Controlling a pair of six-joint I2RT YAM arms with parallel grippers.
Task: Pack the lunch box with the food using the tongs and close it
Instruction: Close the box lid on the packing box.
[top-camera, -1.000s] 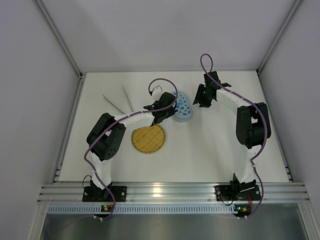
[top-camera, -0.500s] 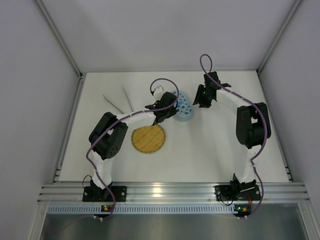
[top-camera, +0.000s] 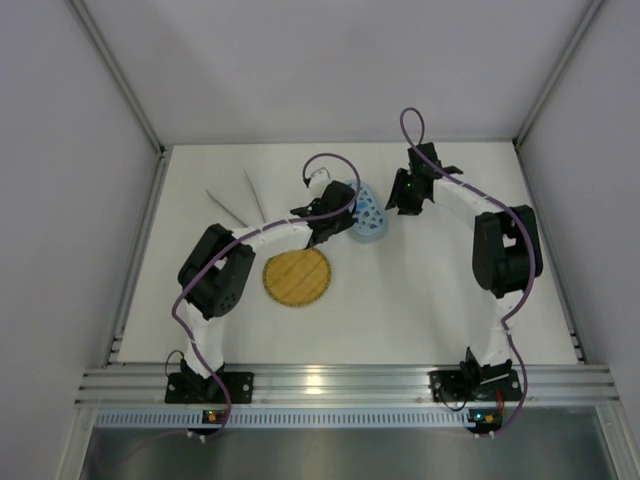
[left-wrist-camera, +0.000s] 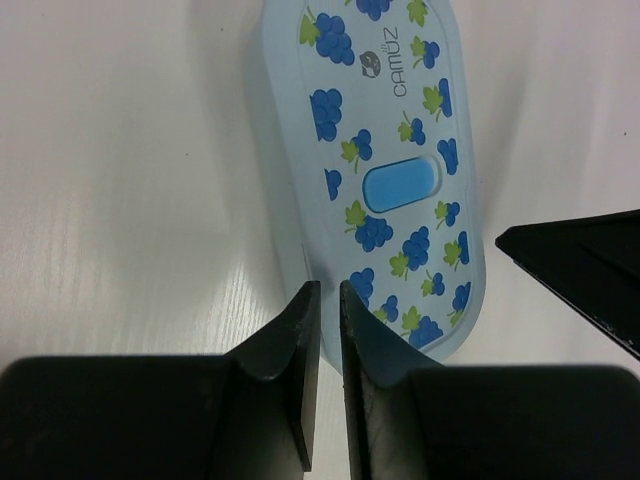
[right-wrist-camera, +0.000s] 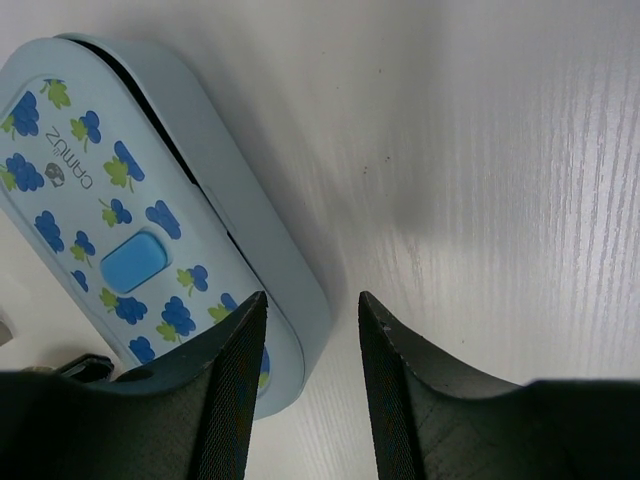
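Lunch box (top-camera: 368, 212): it sits in the far half of the table (top-camera: 420, 300), about midway between the left and right edges, between the two grippers.
Long axis: it runs roughly from the far edge toward the near edge, slightly slanted. The grape-printed lid (left-wrist-camera: 400, 130) is on and faces up.
Left gripper (left-wrist-camera: 326, 300): the jaws are all but together, with only a slit between them and nothing in it. The tips hang over the lid's rim near one end, on the box's left side. Fingers pressed together make a blunt pusher, so this is probably for pressing the lid down.
Right gripper (right-wrist-camera: 310, 320): the jaws are partway apart and hold nothing. One finger is over the box's right rim and the other over bare table, likely to brace the box against sliding.
Seam: the right wrist view shows a dark line between lid and body along one side, so the lid may not be fully snapped there.
Food: none shows, and none is on the yellow plate (top-camera: 297, 277). It is presumably inside, hidden by the lid.
Tongs (top-camera: 228, 209): they lie toward the far-left corner, well apart from both grippers, with the V opening toward the far edge. They seem to have been set aside.
Stage: closing.
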